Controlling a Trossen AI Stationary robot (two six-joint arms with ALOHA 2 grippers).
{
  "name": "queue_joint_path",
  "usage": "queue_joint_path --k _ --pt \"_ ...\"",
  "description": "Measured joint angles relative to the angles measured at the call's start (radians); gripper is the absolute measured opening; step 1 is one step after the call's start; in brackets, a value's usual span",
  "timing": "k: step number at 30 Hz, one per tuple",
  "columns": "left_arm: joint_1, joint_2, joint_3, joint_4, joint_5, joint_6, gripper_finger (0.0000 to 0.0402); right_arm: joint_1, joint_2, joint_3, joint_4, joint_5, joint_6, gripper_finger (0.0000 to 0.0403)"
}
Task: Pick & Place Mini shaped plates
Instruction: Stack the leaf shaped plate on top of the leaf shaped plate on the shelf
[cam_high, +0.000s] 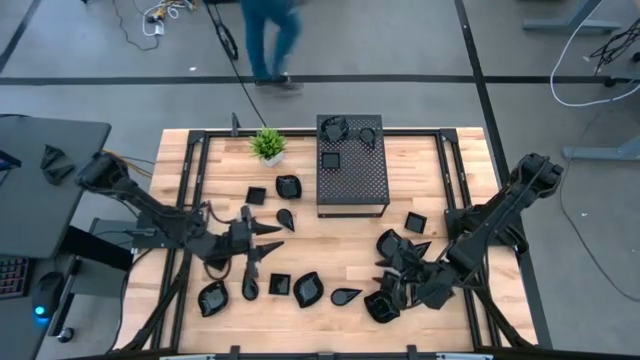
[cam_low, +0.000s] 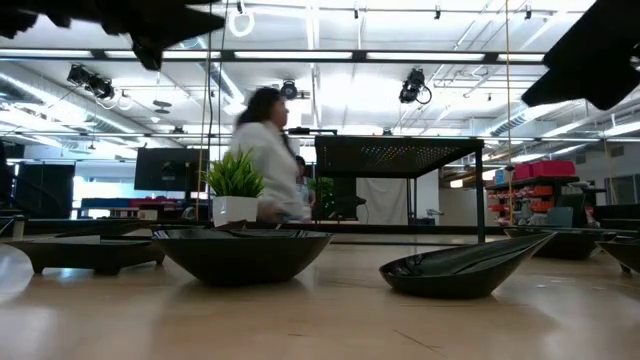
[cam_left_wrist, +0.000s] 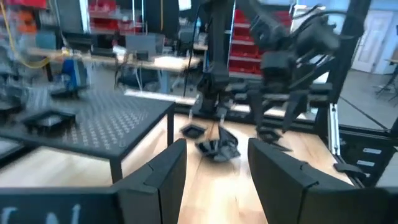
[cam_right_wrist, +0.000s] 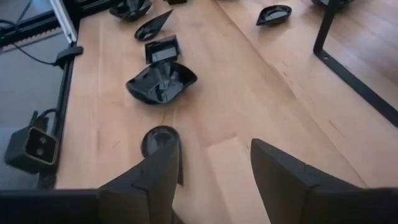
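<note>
Several glossy black mini shaped plates lie on their bases on the wooden table: a square one (cam_high: 256, 195), a leaf one (cam_high: 308, 289), a teardrop one (cam_high: 346, 296), and a cluster (cam_high: 392, 245) at the right. A few more sit on top of the black perforated box (cam_high: 352, 170). My left gripper (cam_high: 268, 232) hovers open above the table's left middle, pointing level toward the right, with nothing between its fingers (cam_left_wrist: 168, 168). My right gripper (cam_high: 398, 287) hovers open near the front right, slanting down over bare wood, its fingers (cam_right_wrist: 163, 165) empty. A rounded plate (cam_right_wrist: 161, 82) lies ahead of it.
A small green potted plant (cam_high: 267, 145) stands at the back beside the box. A person (cam_high: 270, 40) walks past beyond the table's far edge. Black frame rails (cam_high: 195, 200) run along the table's sides. Bare wood (cam_high: 340, 245) lies between the two grippers.
</note>
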Motion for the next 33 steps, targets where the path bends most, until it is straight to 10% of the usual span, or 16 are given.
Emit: queue_joint_path --k 9,18,33 --pt "-0.144 0.0 0.117 -0.133 -0.254 0.185 0.0177 -0.02 0.0 -0.027 0.053 0.0 -0.011 0.0204" --pt "-0.239 0.0 0.362 -0.759 -0.279 -0.031 0.0177 -0.043 0.0 -0.027 0.096 0.001 -0.087 0.0204" --pt "-0.267 0.035 0.504 -1.566 0.492 -1.107 0.0177 -0.085 0.0 -0.027 0.097 0.0 -0.177 0.0204"
